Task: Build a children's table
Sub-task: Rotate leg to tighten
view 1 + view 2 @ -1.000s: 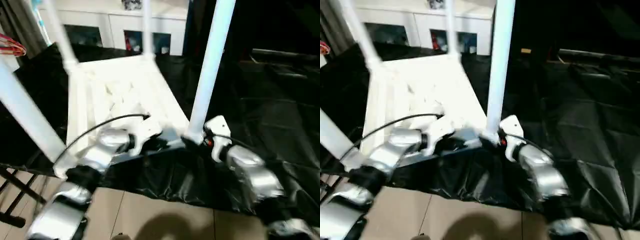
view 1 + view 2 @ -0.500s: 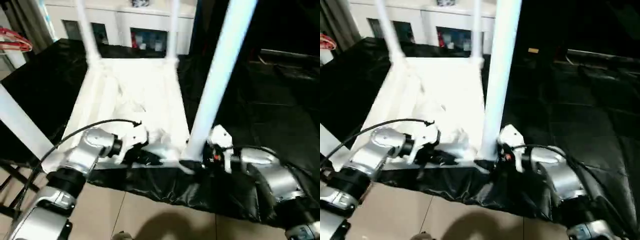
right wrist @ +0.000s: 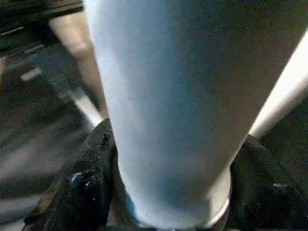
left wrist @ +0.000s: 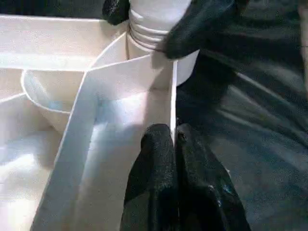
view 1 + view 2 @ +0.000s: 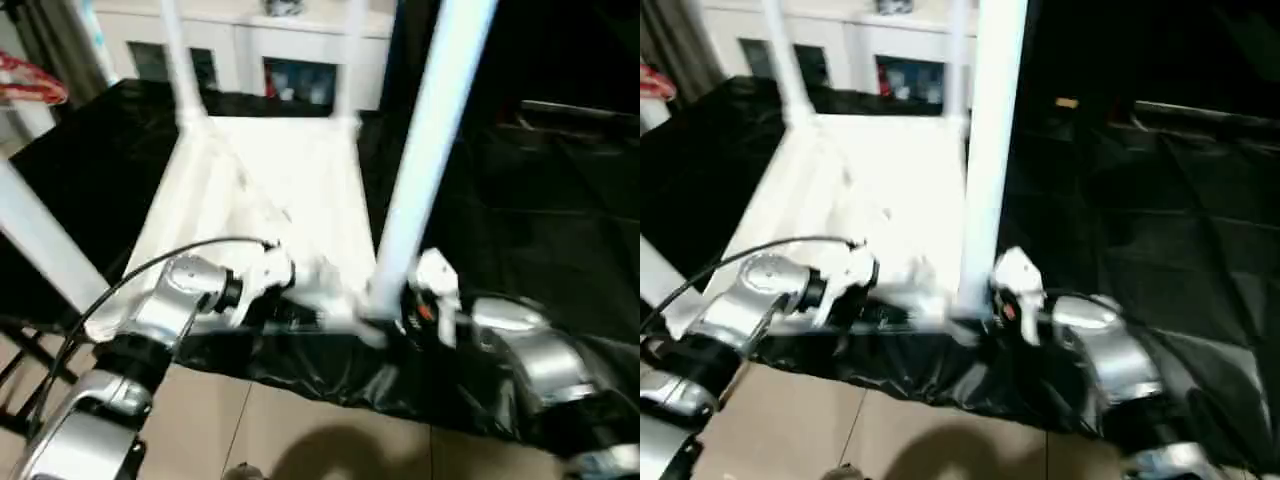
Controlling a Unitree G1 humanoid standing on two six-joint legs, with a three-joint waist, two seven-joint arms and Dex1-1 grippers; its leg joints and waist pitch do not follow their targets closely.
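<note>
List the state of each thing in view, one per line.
Table top: upside down on the black sheet, ribbed underside up.
Near right leg: upright in its corner socket.
Right gripper: fingers around that leg's base.
Left gripper: fingers shut on the top's edge wall.
Far legs: standing upright.

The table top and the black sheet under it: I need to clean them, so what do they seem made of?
The table top looks like moulded white plastic, smooth with a slight sheen; thin ribs show on its underside. The black sheet looks like thin glossy plastic film, judging by its creases and glints, though coated fabric is possible.
</note>
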